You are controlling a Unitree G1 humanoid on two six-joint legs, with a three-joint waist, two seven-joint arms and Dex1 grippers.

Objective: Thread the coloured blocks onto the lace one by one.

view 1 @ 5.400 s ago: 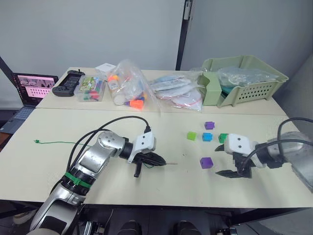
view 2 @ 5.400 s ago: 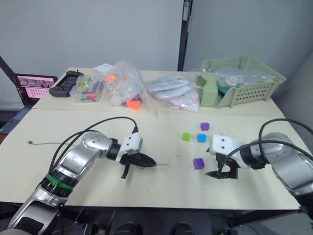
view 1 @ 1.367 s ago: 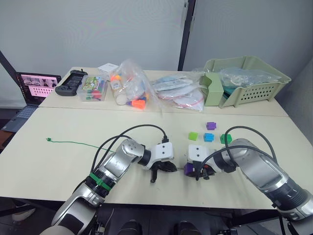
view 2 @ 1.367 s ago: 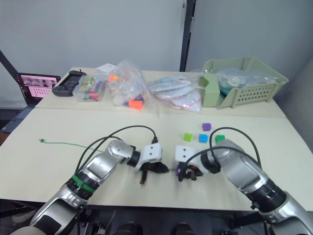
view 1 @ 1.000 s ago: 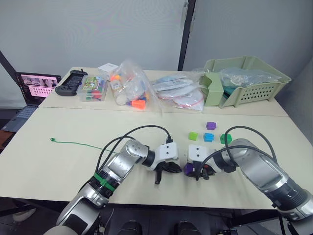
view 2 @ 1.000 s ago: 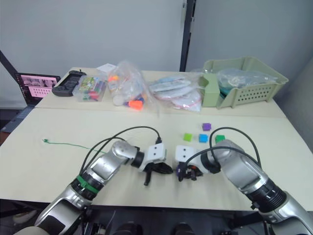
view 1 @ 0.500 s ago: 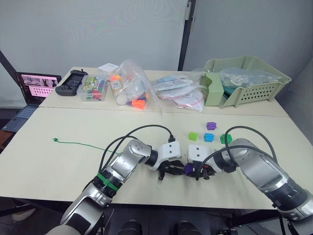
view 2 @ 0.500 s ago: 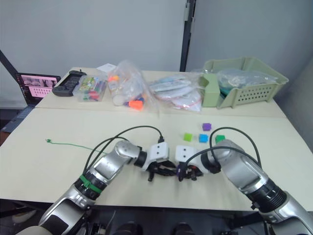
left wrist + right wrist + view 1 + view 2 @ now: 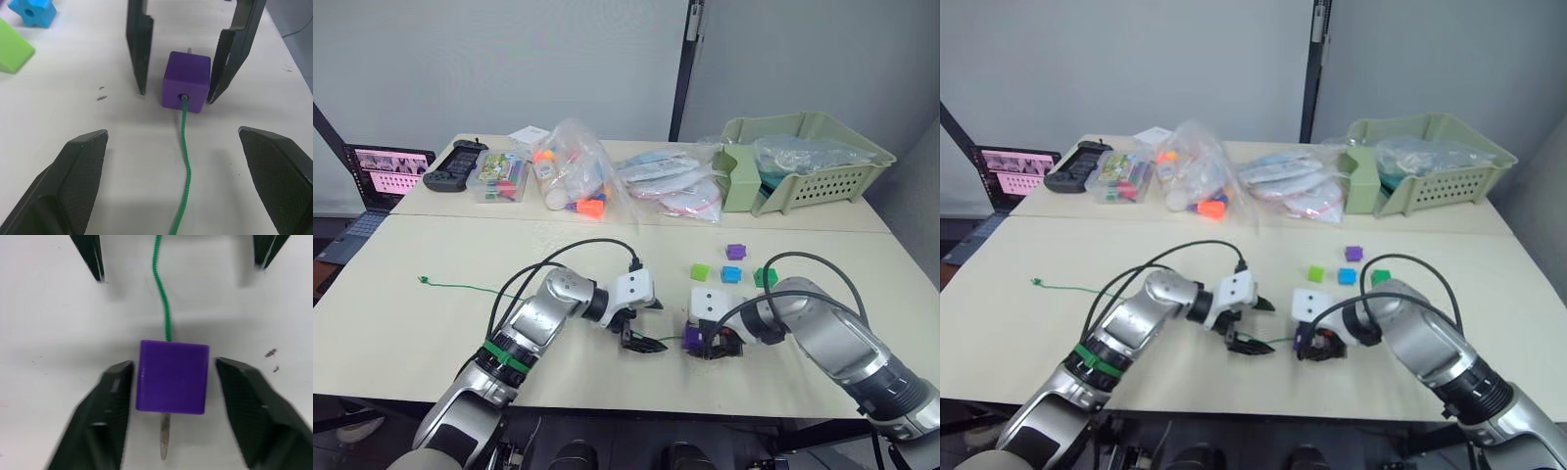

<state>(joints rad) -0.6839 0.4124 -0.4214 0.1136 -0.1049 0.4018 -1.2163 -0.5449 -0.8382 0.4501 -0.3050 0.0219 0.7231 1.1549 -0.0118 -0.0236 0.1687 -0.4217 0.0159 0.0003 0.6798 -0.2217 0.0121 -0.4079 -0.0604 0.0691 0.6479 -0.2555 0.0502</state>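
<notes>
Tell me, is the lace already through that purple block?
Yes. The lace enters the purple block, and its stiff tip sticks out the far side.

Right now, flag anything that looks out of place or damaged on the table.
Nothing stands out. The purple cube sits squarely on the table, with the green lace running into its hole and the grey tip out the far side. The other cubes lie undisturbed.
</notes>
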